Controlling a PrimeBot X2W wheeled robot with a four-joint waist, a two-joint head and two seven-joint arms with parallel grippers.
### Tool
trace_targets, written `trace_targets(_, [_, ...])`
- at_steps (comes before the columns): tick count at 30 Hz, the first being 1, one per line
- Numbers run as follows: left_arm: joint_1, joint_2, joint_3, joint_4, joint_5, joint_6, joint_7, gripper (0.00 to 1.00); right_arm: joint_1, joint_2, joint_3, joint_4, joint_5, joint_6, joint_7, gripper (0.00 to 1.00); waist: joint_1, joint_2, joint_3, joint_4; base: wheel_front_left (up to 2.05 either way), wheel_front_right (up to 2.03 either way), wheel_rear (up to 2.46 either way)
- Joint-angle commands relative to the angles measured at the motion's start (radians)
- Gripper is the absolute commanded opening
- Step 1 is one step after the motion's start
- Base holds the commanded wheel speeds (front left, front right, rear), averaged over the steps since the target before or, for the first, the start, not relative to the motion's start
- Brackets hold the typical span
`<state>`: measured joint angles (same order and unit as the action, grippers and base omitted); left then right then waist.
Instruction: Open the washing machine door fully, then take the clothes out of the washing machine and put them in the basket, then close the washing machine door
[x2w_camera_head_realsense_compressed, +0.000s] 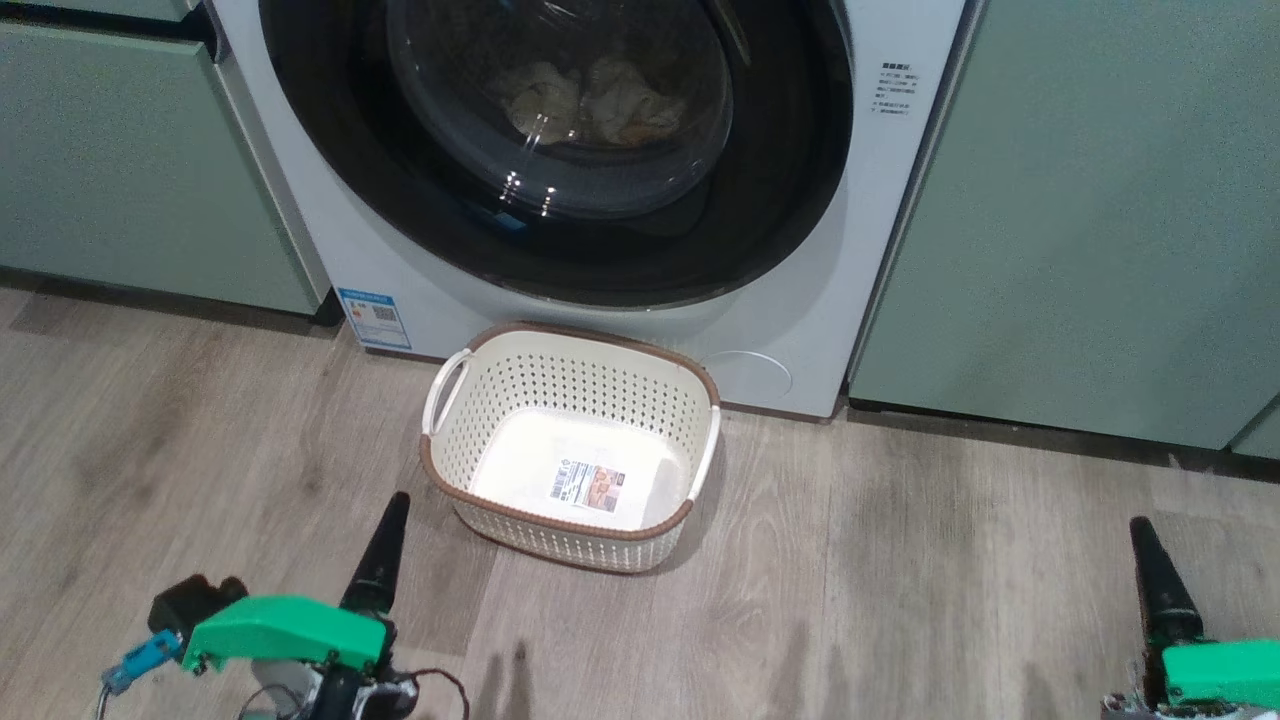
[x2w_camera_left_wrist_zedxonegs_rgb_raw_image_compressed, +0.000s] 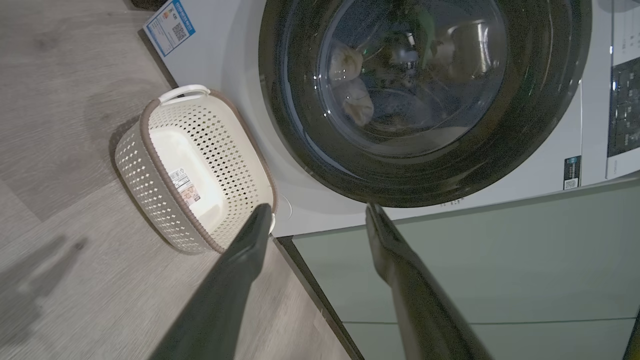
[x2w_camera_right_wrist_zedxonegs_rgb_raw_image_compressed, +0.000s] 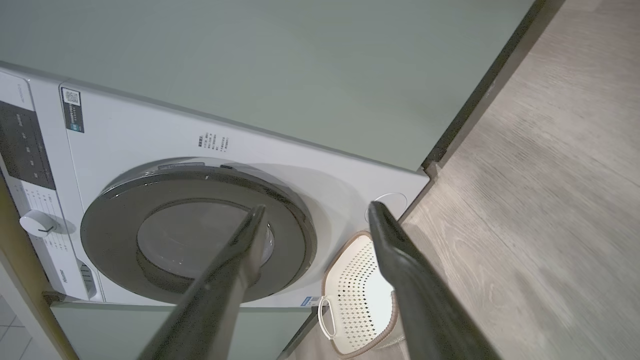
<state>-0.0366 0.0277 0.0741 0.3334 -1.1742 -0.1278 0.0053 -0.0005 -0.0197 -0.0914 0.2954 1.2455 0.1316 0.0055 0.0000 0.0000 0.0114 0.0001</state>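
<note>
Dark two-fingered left gripper (x2w_camera_left_wrist_zedxonegs_rgb_raw_image_compressed: 317, 212) and right gripper (x2w_camera_right_wrist_zedxonegs_rgb_raw_image_compressed: 317, 210) are hanging spread and empty, well short of the round glossy black-ringed glass door (x2w_camera_head_realsense_compressed: 600, 262) ahead; its opening seems to be waiting on a reach to the rim.

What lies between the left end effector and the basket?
Only bare wooden floor, seen in the head view, separates the left end effector from the basket.

The washing machine door (x2w_camera_head_realsense_compressed: 790, 180) has a glossy black ring around clear, reflective glass, set in the smooth white front of the washing machine (x2w_camera_head_realsense_compressed: 800, 320). The basket (x2w_camera_head_realsense_compressed: 570, 527) is perforated cream plastic with a brown rim, and the clothes (x2w_camera_head_realsense_compressed: 600, 100) behind the glass look like soft, crumpled cloth. The floor (x2w_camera_head_realsense_compressed: 950, 560) is matt wood-grain planks; the cabinets (x2w_camera_head_realsense_compressed: 1080, 200) are smooth matt green.
</note>
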Motion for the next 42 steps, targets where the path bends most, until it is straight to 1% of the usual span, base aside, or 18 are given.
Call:
trace_targets(1, [-0.057,0.016,0.019,-0.041,0.032,-0.002,-0.014,1.00,-0.061,-0.011,0.009,-0.042,-0.031,0.000,-0.013,1.00,0.0000,0.0000,0.000,0.000,0.00,0.00,0.00])
trace_targets(17, [-0.091,0.027,0.010,-0.088,0.283,0.011,-0.061,1.00,-0.085,-0.015,0.038,-0.097,-0.316,0.000,-0.061,1.00,0.0000,0.0000,0.004,0.001,0.00,0.00,0.00])
trace_targets(28, [-0.113,0.051,-0.023,-0.111,0.444,0.044,-0.093,1.00,-0.102,-0.017,0.049,-0.112,-0.499,0.000,-0.093,1.00,0.0000,0.0000,0.004,0.002,0.00,0.00,0.00])
trace_targets(42, [-0.145,0.090,-0.068,-0.129,0.619,0.089,-0.134,1.00,-0.126,-0.020,0.062,-0.125,-0.694,-0.001,-0.134,1.00,0.0000,0.0000,0.007,0.003,0.00,0.00,0.00])
